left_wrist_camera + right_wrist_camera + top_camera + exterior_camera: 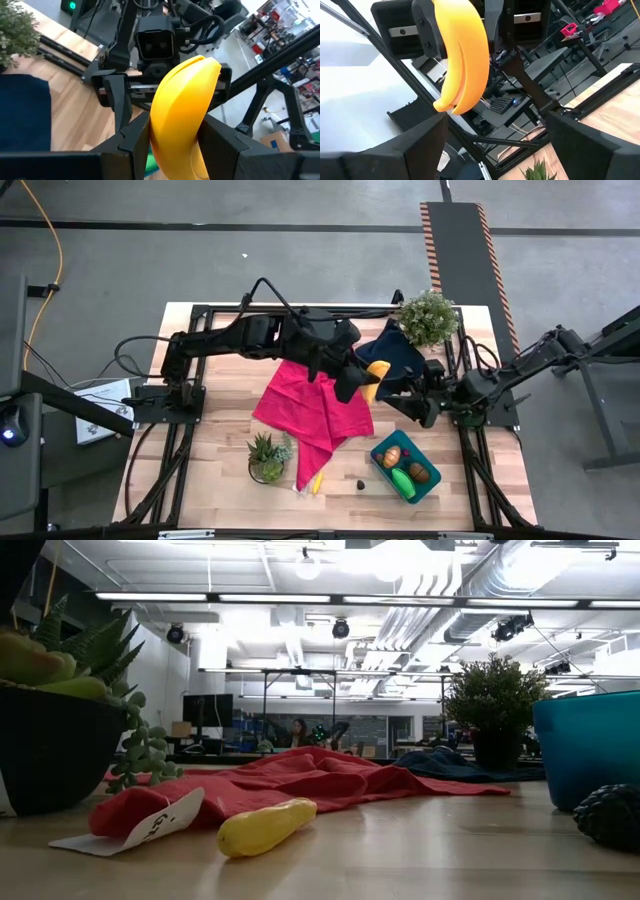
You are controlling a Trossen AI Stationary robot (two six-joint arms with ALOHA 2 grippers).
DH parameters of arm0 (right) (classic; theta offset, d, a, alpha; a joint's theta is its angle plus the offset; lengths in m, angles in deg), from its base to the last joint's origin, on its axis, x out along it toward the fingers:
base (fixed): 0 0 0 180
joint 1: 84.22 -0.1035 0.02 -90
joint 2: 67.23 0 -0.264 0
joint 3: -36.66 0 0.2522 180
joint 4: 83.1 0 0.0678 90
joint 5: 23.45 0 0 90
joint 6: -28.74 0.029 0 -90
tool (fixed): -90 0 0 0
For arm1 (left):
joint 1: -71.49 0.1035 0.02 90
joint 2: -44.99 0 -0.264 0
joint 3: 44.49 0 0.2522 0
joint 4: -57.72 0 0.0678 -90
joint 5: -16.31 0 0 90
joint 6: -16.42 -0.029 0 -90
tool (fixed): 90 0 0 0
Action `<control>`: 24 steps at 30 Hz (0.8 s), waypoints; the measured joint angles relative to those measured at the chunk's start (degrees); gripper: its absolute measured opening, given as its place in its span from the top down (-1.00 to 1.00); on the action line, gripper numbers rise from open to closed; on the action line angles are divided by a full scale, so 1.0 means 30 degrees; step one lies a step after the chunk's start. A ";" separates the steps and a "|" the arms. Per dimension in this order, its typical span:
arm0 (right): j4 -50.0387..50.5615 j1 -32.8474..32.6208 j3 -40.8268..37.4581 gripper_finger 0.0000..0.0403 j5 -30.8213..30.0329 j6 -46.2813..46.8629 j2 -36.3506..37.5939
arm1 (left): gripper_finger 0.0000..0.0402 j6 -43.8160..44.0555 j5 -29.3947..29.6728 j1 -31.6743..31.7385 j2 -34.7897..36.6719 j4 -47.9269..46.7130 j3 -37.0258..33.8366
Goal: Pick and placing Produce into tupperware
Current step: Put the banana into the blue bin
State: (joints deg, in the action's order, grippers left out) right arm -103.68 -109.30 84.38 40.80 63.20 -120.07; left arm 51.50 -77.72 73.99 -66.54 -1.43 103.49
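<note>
A yellow banana (377, 370) hangs in the air over the table's middle, with my left gripper (362, 384) shut on it. My right gripper (405, 395) faces it from the table's right, open (500, 150), its fingers short of the banana's free end (445, 104) and touching nothing. The teal tupperware (432, 477) stands at the near right with orange, green and brown produce inside. A small yellow squash (265, 826) lies on the table by the red cloth (310, 412). My left gripper pinches the banana between its two fingers (134, 141), on the end nearest the wrist (175, 142). The fingers come from the table's left, slanting slightly down. The banana is lifted clear of the table, and its free end (197, 67) sticks out past the fingertips toward my right gripper.
A navy cloth (400, 348) and a leafy potted plant (428, 316) are at the far right. A succulent pot (267, 457) stands at the near left. A small dark lump (360, 482) lies left of the tupperware. Bare wood shows along the near edge.
</note>
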 joint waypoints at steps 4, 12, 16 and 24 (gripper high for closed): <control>-0.0400 0.0000 0.0204 -0.62 0.0174 -0.0174 -0.0209 | 0.30 0.0221 -0.0065 0.0000 -0.0193 0.0817 0.0007; -0.2812 0.0029 0.0219 -0.62 0.0427 -0.0794 -0.1043 | 0.30 0.0470 -0.0488 -0.0042 -0.0611 0.0762 -0.0015; -0.3565 0.0036 0.0219 -0.62 0.0812 -0.0647 -0.1447 | 0.30 0.0472 -0.0366 -0.0140 -0.0759 0.0845 -0.0007; -0.4919 0.0068 0.0219 -0.62 0.1165 -0.0492 -0.2257 | 0.30 0.0588 -0.0441 -0.0138 -0.0772 0.0903 -0.0007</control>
State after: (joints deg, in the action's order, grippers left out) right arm -118.44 -109.10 85.04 44.30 61.72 -126.84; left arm 53.26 -79.05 73.57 -68.85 1.28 103.46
